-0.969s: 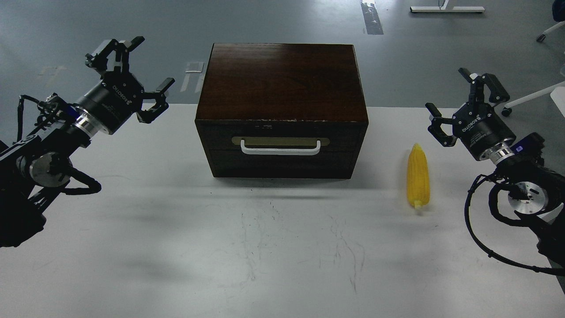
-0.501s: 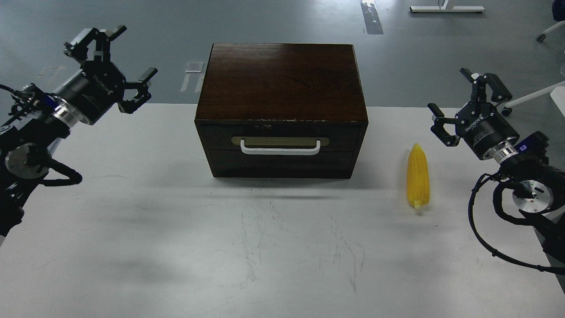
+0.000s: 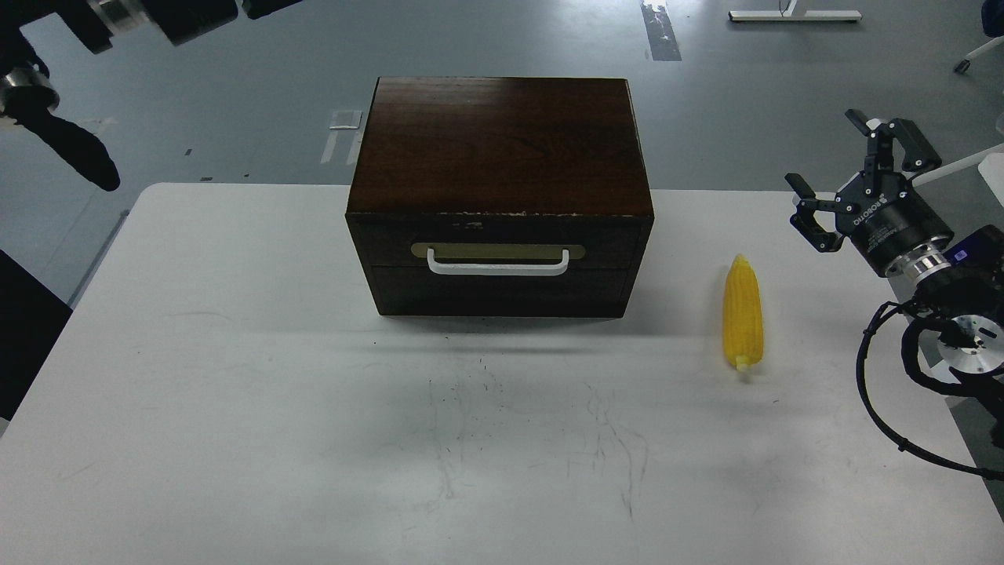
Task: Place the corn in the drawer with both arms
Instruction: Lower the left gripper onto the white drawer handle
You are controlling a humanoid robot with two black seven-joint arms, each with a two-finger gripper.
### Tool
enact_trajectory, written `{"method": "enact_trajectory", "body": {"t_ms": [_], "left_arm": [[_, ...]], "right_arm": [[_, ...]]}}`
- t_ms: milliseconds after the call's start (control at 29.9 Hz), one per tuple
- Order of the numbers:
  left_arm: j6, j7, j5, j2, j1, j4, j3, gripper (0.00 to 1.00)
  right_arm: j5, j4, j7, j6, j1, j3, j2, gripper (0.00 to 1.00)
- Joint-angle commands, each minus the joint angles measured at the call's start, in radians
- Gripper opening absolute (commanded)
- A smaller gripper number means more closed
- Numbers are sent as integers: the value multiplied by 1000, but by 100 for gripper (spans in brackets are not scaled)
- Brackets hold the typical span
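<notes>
The corn [image 3: 743, 314] lies on the white table [image 3: 235, 408], right of the cabinet, its point away from me and its pale stub toward me. The dark brown drawer [image 3: 498, 271] is shut in the front of the boxy cabinet [image 3: 502, 141], with its white bar handle [image 3: 498, 265] facing me. My right gripper [image 3: 853, 171] is open and empty, held above the table's right side, a little right of and beyond the corn. My left arm [image 3: 157, 12] is raised to the top left corner; its gripper is cut off by the frame's edge.
The table's left edge [image 3: 74, 302] runs diagonally, with dark floor beyond it. My right arm's cable loop [image 3: 886, 416] hangs over the table's right edge. A white frame foot [image 3: 792, 14] stands on the grey floor far behind.
</notes>
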Motion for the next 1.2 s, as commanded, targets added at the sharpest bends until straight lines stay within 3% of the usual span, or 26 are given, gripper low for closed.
{"method": "enact_trajectory", "body": {"t_ms": [0, 134, 234, 267, 535, 869, 1170], "left_arm": [[1, -2, 304, -124, -50, -36, 17, 99], [1, -29, 482, -184, -75, -36, 59, 99], [1, -152, 653, -213, -181, -27, 218, 99], [1, -161, 714, -227, -229, -22, 288, 99], [1, -161, 858, -284, -429, -21, 696, 99], [1, -161, 1016, -382, -451, -13, 810, 99], [1, -161, 1047, -448, -463, 71, 913, 99]], "right_arm": [[0, 2, 1, 0, -2, 2, -10, 100], [0, 3, 1, 0, -2, 6, -26, 100], [0, 3, 1, 0, -2, 17, -35, 100], [0, 3, 1, 0, -2, 19, -35, 100], [0, 2, 1, 0, -5, 19, -35, 100], [0, 2, 3, 0, -5, 20, -36, 100], [0, 2, 4, 0, -8, 20, -44, 100]]}}
